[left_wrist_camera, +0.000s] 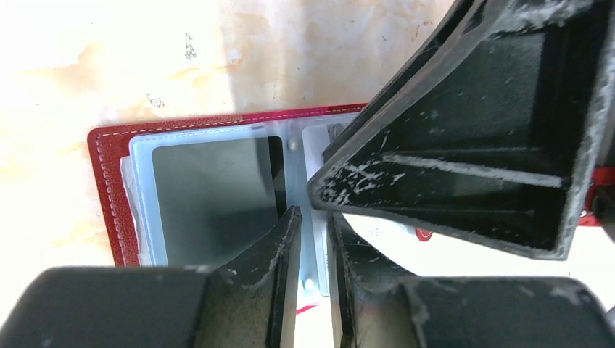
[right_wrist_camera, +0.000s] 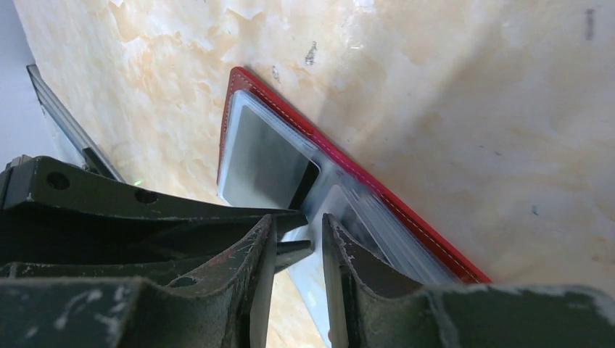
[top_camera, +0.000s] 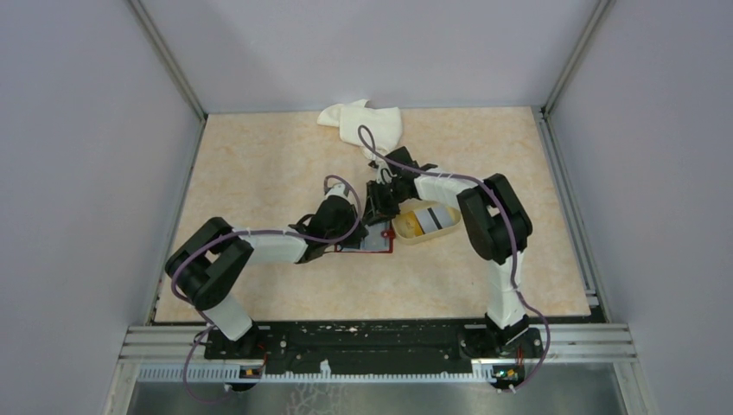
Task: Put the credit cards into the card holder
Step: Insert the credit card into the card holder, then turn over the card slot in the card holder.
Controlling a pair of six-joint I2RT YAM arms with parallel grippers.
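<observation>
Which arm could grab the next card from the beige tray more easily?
Right, probably. From above, the tray lies just beside the right gripper, on that arm's side. The left gripper is farther off, its fingers straddling the card holder's clear sleeves, so it looks busy there.

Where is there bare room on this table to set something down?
Bare table: the far-left stretch between the white cloth and left wall, the far-right corner beyond the tray, and the near strip before the card holder. Crowded: the centre, where left claw and right claw meet over it.
</observation>
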